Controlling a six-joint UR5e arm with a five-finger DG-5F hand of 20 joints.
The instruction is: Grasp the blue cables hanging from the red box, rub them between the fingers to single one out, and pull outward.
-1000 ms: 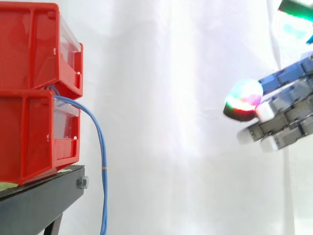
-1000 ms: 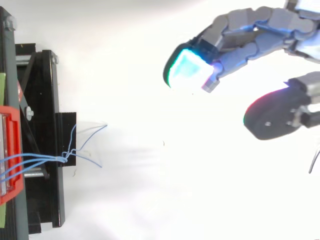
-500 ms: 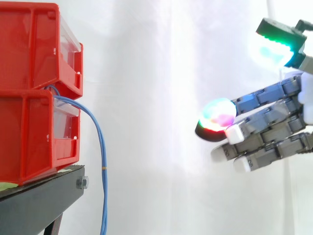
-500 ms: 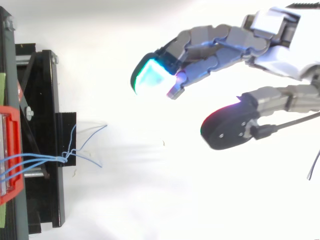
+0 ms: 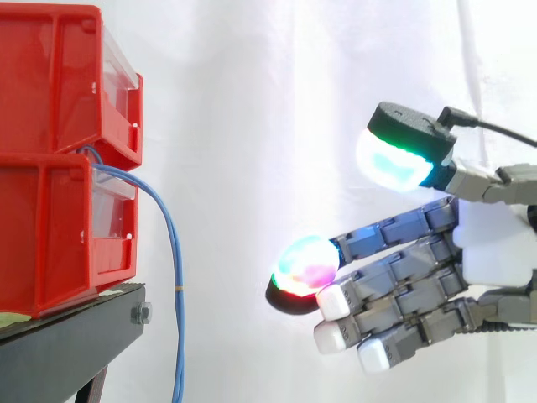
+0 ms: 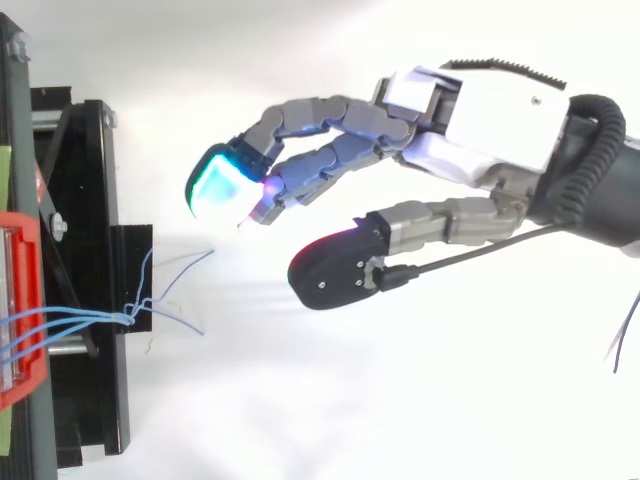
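Blue cables [image 5: 174, 277] come out between the two stacked red boxes [image 5: 59, 159], arch outward and hang down past the black stand [image 5: 75, 340]. From above, the blue cables [image 6: 150, 295] spread in thin strands off the red box [image 6: 18, 300]. My hand [image 5: 495, 252] reaches in from the right with fingers extended toward the cables and the thumb held apart above them. Its fingertips [image 5: 304, 269] stay well right of the cables, touching nothing. In the top view the hand [image 6: 480, 115] hovers with glowing fingertips [image 6: 222, 185] just up and right of the strands.
A white curtain [image 5: 277, 101] backs the scene. The black stand [image 6: 80, 270] carries the boxes at the left edge. Open space lies between the hand and the cables.
The hand has moved steadily left toward the cables and lower in the side view, bringing more of the palm and wrist into sight. The cables have not moved.
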